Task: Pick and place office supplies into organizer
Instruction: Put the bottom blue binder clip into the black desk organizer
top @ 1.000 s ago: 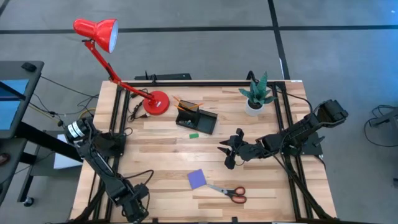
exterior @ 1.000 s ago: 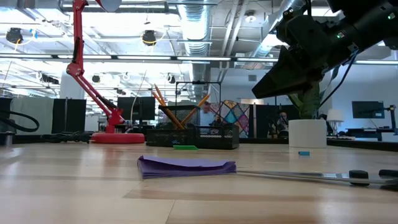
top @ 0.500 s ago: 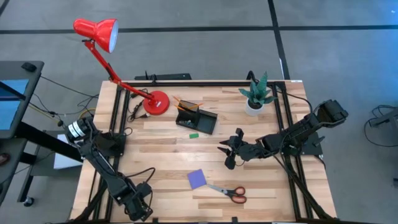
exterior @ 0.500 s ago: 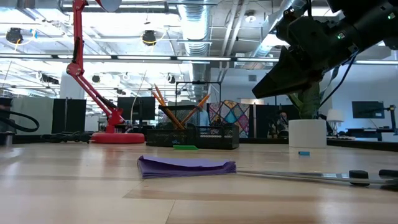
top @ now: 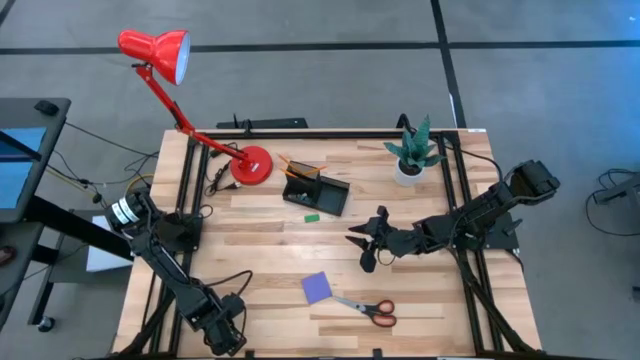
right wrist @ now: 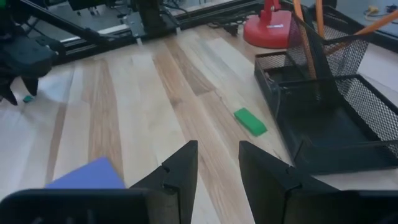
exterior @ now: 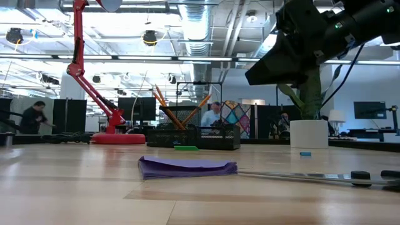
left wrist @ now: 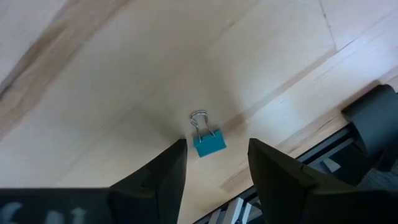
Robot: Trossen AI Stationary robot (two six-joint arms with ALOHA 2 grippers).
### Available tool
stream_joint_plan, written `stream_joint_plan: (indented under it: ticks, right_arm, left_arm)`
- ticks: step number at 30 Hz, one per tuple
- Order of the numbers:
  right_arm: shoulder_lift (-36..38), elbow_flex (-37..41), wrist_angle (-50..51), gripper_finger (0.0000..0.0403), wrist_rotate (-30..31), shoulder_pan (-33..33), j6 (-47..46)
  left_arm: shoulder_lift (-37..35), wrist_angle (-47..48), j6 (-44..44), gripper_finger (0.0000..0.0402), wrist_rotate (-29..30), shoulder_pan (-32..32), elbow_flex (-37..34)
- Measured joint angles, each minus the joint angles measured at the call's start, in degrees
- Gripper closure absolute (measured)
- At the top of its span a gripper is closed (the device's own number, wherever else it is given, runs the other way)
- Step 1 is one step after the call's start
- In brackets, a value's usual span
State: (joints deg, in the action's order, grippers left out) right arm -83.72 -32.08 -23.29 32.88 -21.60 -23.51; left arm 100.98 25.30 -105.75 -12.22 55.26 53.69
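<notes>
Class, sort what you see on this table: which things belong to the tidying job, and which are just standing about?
Job: organizer, pencils, green eraser, purple notepad, scissors, teal binder clip, small blue item.

Standing about: red desk lamp, potted plant.

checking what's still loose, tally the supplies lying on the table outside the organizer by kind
purple notepad: 1
red-handled scissors: 1
green eraser: 1
teal binder clip: 1
small blue item: 1
total: 5

Honestly can't make out any readable text, labels or numbers anywhere, though the far-off room beyond the pale wooden slatted table [top: 270,250] might hide some.
</notes>
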Motion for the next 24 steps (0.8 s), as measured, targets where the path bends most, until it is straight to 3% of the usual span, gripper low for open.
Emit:
stream_joint_plan:
  ticks: [6, 19, 24]
  right_arm:
    - [0.0, 0.0, 0.3, 0.0291, 0.0, 0.0, 0.0]
    - [0.0, 0.0, 0.5, 0.0291, 0.0, 0.0, 0.0]
    - [0.0, 0.0, 0.5, 0.0291, 0.0, 0.0, 0.0]
  left_arm:
    - [0.1, 0.7, -0.2, 0.0248, 0.9, 0.5, 0.0]
    - [0.2, 1.6, 0.1, 0.0362, 2.0, 0.6, -0.1]
    - [0.2, 2.7, 0.5, 0.0373, 2.6, 0.6, -0.1]
